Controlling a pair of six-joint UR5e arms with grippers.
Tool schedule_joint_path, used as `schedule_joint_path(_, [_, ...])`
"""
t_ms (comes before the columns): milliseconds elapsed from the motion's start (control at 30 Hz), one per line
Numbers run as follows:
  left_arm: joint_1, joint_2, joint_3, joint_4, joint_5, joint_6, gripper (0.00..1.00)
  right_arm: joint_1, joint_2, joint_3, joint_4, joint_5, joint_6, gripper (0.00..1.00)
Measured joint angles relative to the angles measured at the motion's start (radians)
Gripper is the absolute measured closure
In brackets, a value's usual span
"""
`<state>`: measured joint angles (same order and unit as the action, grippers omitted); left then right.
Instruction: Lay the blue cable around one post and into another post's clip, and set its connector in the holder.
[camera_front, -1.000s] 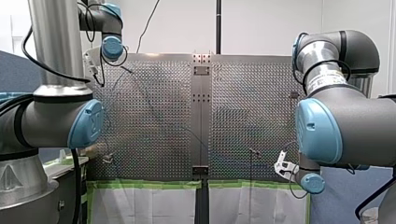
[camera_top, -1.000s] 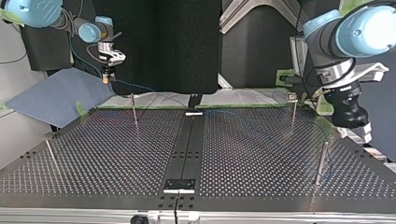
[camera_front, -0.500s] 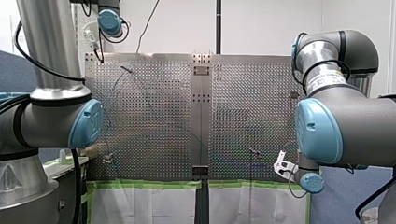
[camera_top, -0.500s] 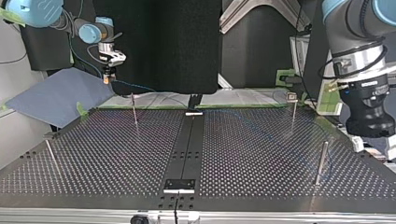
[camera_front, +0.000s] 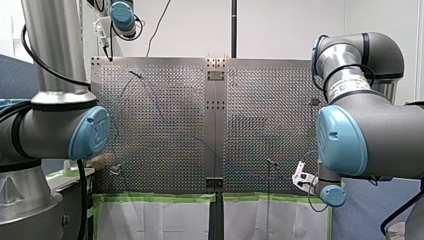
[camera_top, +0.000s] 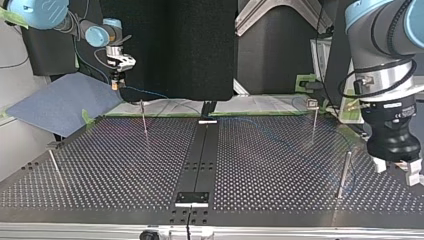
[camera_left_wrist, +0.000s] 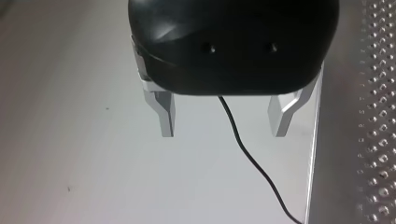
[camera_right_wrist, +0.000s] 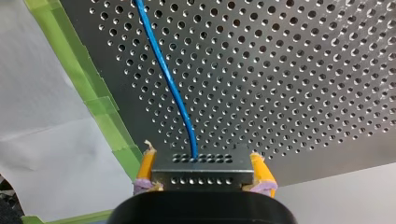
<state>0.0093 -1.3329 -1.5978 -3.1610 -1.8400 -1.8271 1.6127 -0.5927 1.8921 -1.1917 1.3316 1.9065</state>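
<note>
Since half a second ago my left arm has moved at the top view's right, so its left gripper (camera_top: 397, 171) now hangs just beside the thick post (camera_top: 343, 174) near that table edge; the right arm has not shifted. The blue cable (camera_right_wrist: 166, 74) runs from the connector (camera_right_wrist: 201, 170) out over the perforated table (camera_right_wrist: 303, 70), close to the green tape (camera_right_wrist: 93, 93) along the table's edge. In the top view the cable (camera_top: 150, 93) leaves the right gripper (camera_top: 116, 84) at the far left corner and heads toward the table; its farther course there is too faint to follow. The connector, a small metal block with rows of holes, is off the table, clamped crosswise in the right gripper (camera_right_wrist: 201, 179) between its yellow pads (camera_right_wrist: 147, 165), one on each end. A thin post (camera_top: 144, 117) stands near that gripper, and another post (camera_top: 313, 122) topped with a small block stands across the black centre strip (camera_top: 200, 155). In the left wrist view the left gripper (camera_left_wrist: 224, 133) has its metal fingers (camera_left_wrist: 166, 116) spread wide with nothing between them, and a black wire (camera_left_wrist: 247, 156) trails past them beside the table's edge.
</note>
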Motion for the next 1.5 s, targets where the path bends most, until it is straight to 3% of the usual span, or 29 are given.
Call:
schedule_joint_path(233, [-0.025,-0.023,0.049,-0.060,-0.050,0.012,0.00,0.003,0.000,-0.001,0.002,0.000,0.000,1.00])
schedule_joint_path(467, [-0.051,-0.054,0.013,-0.113,-0.071,0.018,0.00,0.005,0.000,-0.001,0.003,0.000,-0.001,1.00])
schedule_joint_path(667, [-0.062,-0.064,-0.015,-0.167,-0.082,0.019,0.00,0.008,0.000,-0.002,0.005,0.000,-0.001,1.00])
schedule_joint_path(1500, [-0.071,-0.073,-0.018,-0.378,-0.090,0.020,0.00,0.013,0.000,-0.003,0.012,0.000,-0.001,1.00])
